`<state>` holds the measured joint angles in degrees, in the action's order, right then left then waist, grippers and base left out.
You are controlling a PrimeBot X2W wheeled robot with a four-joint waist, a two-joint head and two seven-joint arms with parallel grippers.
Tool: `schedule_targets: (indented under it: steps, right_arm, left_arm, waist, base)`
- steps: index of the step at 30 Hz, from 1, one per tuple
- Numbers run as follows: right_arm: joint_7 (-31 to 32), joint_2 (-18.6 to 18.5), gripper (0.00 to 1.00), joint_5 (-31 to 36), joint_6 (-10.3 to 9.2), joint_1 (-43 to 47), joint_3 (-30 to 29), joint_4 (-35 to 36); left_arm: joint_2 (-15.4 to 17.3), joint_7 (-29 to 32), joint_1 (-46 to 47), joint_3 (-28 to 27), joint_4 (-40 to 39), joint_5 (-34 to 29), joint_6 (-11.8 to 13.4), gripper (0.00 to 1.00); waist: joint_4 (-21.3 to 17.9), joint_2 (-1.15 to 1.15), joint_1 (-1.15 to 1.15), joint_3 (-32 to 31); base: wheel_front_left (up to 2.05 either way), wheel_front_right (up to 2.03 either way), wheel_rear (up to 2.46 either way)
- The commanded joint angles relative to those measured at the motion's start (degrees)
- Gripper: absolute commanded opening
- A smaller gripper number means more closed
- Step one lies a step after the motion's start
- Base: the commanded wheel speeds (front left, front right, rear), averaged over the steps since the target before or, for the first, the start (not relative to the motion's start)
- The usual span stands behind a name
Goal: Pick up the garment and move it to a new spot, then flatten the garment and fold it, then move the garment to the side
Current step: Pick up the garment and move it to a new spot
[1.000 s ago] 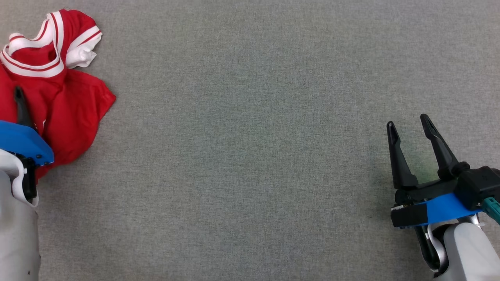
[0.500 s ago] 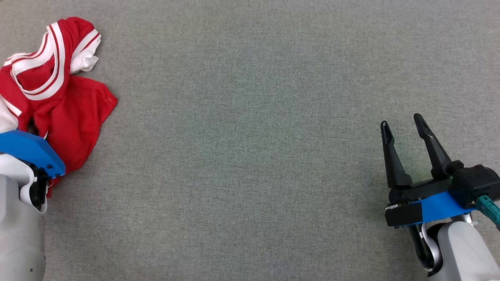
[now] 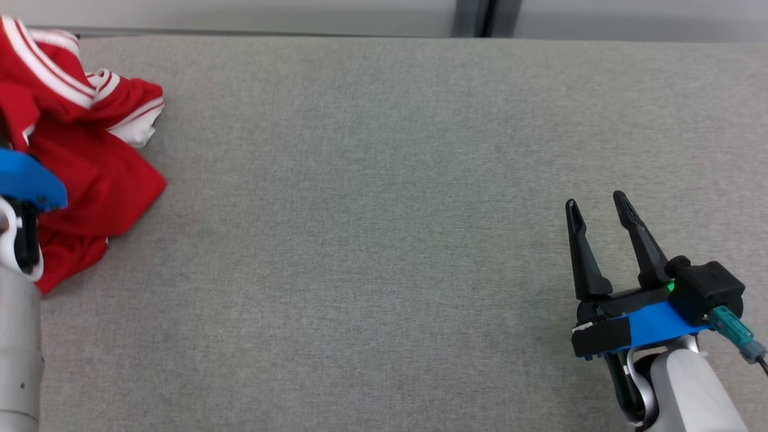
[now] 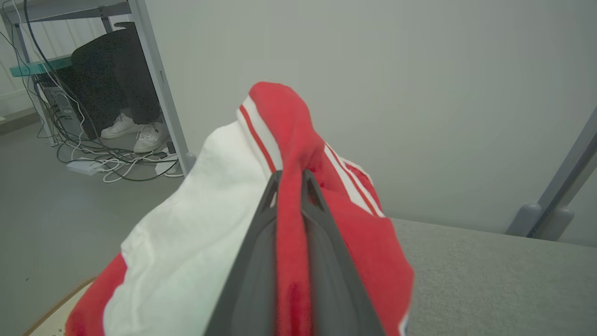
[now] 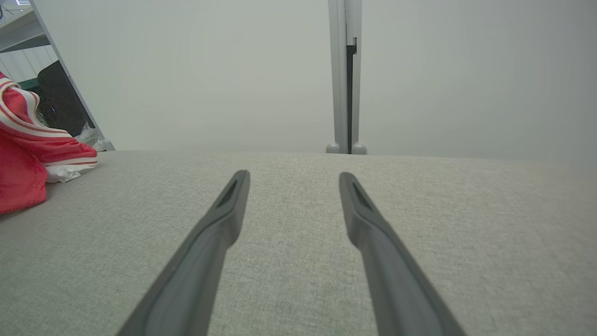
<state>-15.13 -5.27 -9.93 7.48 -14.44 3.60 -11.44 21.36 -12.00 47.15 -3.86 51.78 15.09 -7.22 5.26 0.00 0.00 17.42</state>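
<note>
The garment (image 3: 102, 180) is a red top with white stripes and a white lining, bunched at the far left of the grey table (image 3: 372, 228). In the left wrist view my left gripper (image 4: 290, 175) is shut on a red fold of the garment (image 4: 186, 242), which drapes over both fingers, lifted above the table. In the head view that arm's blue mount (image 3: 27, 183) and pale wrist show, in front of the cloth. My right gripper (image 3: 594, 201) stands open at the lower right with nothing between its fingers, far from the garment. The right wrist view has the right gripper (image 5: 294, 175) over bare table and the garment (image 5: 23, 158) at far left.
The table's far edge (image 3: 300, 36) runs along the top of the head view, with a pale wall and a grey post (image 5: 345, 74) behind it. Beyond the table's left end, a person's white shoes (image 4: 135, 133) and loose cables (image 4: 107, 158) lie on the floor under a desk.
My left gripper has gone from open to shut on the garment and raised it, bunching the cloth. The head camera has tilted up, showing the table's far edge. The right gripper stays open.
</note>
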Motion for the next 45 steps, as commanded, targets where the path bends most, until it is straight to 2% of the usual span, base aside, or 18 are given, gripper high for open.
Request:
schedule_targets:
  steps: [1,9,10,17,23,29,33,45]
  right_arm:
    - [-0.05,0.37,1.00,-0.41,0.03,0.77,0.09,-0.27]
    - [-0.04,1.89,1.00,-1.10,0.03,1.81,0.44,-1.24]
    - [-0.04,1.89,1.00,-1.10,0.03,1.81,0.44,-1.24]
    - [-0.04,2.35,1.00,-2.74,0.03,2.02,1.38,-1.76]
    - [-0.05,2.36,1.00,-5.86,0.03,1.86,2.17,-1.98]
    - [-0.04,2.37,1.00,-7.81,0.03,1.33,3.05,-2.13]
    - [-0.04,2.37,1.00,-8.19,0.03,1.18,3.15,-2.17]
    - [-0.04,2.36,1.00,-7.56,0.03,1.69,2.52,-2.38]
  left_arm:
    - [0.30,-0.82,1.26,0.72,-1.77,-0.49,-0.34,0.00]
    - [-0.15,-1.92,4.56,6.01,-16.46,-2.50,-0.35,0.00]
    - [-0.15,-1.92,4.56,6.01,-16.46,-2.50,-0.35,0.00]
    - [-2.89,2.29,7.08,11.55,-30.82,0.78,-0.24,0.00]
    - [-5.13,6.10,9.13,17.27,-37.68,1.28,-0.24,0.00]
    - [-7.48,6.14,6.60,23.05,-35.40,1.68,-0.24,0.00]
    - [-8.88,4.45,2.63,26.02,-31.73,2.17,-0.24,0.00]
    - [-14.72,-1.84,-12.56,33.40,-18.10,3.18,-0.05,0.00]
  waist:
    - [-1.13,0.00,0.00,-1.30]
    - [-5.74,0.00,0.00,-4.99]
    - [-5.74,0.00,0.00,-4.99]
    - [-12.47,0.00,0.00,-5.98]
    - [-17.63,0.00,0.00,-5.31]
    - [-21.15,0.00,0.00,-5.11]
    - [-22.05,0.00,0.00,-5.11]
    - [-19.49,0.00,0.00,-5.31]
  base:
    - [0.00,0.00,0.00]
    - [0.00,0.00,0.00]
    - [0.00,0.00,0.00]
    - [0.00,0.00,0.00]
    - [0.00,0.00,0.00]
    - [0.00,0.00,0.00]
    - [0.00,0.00,0.00]
    - [0.00,0.00,0.00]
